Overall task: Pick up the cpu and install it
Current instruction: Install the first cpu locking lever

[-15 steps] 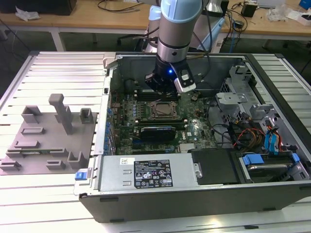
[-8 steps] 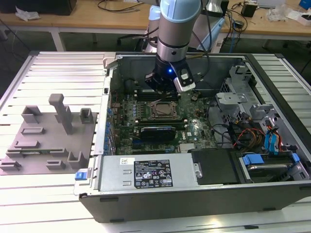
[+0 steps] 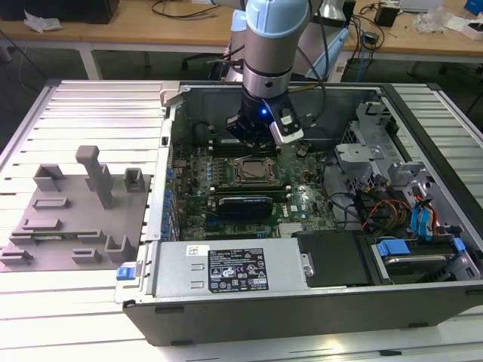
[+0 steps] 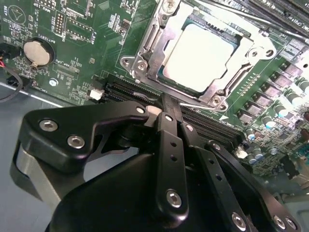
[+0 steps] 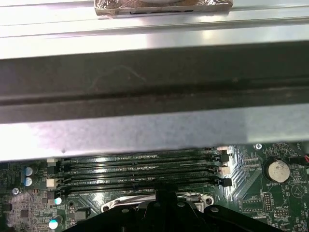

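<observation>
With the cpu (image 4: 202, 57) already lying square in its socket (image 4: 145, 46), the pincer (image 4: 166, 104) — fingers together, gripping nothing — at its 12 o'clock should move gently.

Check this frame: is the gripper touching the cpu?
Apart. In the second wrist view the cpu lies flat in its socket frame, and the gripper ends short of it, with green board and black slots between.

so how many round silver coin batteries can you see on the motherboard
1. The coin battery sits in its round holder on the green motherboard, off to one side of the cpu in its socket; it appears in both wrist views. Others may be hidden under the gripper.
</observation>
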You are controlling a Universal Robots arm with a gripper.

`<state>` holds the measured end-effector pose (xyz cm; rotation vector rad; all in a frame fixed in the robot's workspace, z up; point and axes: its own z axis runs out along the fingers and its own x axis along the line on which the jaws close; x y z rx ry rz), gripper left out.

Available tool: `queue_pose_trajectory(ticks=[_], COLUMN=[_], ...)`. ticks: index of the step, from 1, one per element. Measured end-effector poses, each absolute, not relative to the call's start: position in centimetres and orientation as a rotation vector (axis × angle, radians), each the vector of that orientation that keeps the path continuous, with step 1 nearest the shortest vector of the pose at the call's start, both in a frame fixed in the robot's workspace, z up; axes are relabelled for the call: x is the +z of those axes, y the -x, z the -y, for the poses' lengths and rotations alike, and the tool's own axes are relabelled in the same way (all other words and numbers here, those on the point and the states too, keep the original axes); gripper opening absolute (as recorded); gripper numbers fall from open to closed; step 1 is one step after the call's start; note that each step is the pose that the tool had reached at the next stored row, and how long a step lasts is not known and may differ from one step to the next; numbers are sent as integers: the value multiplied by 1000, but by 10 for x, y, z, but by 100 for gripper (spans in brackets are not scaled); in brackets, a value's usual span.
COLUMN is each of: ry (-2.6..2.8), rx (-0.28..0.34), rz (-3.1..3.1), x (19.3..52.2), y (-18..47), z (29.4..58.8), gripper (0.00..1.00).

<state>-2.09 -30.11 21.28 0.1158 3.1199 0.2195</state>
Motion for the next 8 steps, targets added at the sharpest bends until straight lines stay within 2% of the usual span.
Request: queue_pose_trajectory(ticks=[8], ry=[-142], rx=[214], rz=[-3095], x=[209], y=[25], z=[300], gripper=[11])
